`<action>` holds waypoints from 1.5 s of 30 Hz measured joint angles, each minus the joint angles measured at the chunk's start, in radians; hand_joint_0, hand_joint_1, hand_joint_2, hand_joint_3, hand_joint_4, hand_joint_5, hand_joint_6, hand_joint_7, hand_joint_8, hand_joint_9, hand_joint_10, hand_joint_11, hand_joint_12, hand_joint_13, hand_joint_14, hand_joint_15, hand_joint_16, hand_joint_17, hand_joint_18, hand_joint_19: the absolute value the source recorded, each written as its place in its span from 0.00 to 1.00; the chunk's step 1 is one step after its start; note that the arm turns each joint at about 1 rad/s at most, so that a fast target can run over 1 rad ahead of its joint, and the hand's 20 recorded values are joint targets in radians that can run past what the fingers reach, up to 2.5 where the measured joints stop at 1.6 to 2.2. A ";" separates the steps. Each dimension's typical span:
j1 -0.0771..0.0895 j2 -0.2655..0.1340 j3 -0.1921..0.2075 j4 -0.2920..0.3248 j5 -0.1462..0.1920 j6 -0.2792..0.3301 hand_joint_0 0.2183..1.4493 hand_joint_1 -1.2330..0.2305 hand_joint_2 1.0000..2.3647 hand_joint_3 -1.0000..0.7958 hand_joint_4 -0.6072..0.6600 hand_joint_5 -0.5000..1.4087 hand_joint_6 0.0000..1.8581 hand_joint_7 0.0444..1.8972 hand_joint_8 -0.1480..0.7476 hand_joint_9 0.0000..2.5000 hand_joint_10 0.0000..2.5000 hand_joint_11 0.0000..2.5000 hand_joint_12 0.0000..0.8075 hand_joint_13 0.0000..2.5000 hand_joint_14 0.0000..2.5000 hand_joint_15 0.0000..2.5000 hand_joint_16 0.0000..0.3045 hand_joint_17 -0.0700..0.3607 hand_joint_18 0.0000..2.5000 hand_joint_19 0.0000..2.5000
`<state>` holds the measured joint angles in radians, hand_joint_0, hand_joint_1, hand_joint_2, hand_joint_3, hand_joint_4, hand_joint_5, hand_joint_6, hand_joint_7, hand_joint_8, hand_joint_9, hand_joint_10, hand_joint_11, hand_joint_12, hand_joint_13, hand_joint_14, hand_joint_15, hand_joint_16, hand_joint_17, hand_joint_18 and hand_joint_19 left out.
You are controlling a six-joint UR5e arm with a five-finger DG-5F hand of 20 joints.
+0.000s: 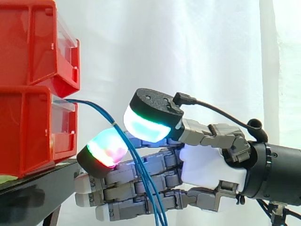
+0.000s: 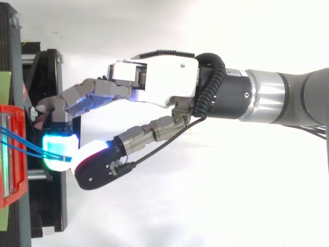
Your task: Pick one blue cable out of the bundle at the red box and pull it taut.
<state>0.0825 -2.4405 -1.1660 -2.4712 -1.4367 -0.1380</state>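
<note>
The side view shows the blue cables (image 1: 95, 107) leaving the lower red bin (image 1: 28, 132), arching right and dropping slack in front of the hand (image 1: 211, 165). A second red bin (image 1: 33, 42) sits on top, and both rest on a black stand (image 1: 33, 188). From above, the cables (image 2: 25, 146) run from the bin straight to the glowing pads (image 2: 59, 149), which meet there. A white curtain (image 1: 188, 47) hangs behind, and a white surface (image 2: 205, 206) lies below. The hand pinches the cables between its thumb (image 1: 148, 123) and one bent finger, just right of the bin, while its other fingers reach out straight.
</note>
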 measured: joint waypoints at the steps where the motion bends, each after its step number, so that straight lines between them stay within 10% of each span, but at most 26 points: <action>1: 0.000 0.000 0.000 0.000 0.000 0.000 0.33 0.36 0.01 0.43 0.60 0.17 0.40 0.48 0.48 0.20 0.00 0.05 0.46 0.13 0.00 0.04 0.18 0.45 0.11 0.02; 31: 0.006 0.000 0.000 -0.001 0.009 0.007 0.23 0.33 0.00 0.28 0.64 0.16 0.44 0.42 0.51 0.20 0.00 0.08 0.49 0.14 0.00 0.05 0.19 0.47 0.12 0.03; 45: 0.038 -0.001 -0.005 -0.045 0.173 0.017 0.23 0.36 0.00 0.28 0.64 0.16 0.44 0.42 0.51 0.20 0.00 0.08 0.49 0.14 0.00 0.05 0.19 0.47 0.13 0.03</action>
<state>0.1200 -2.4418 -1.1711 -2.5165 -1.2642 -0.1208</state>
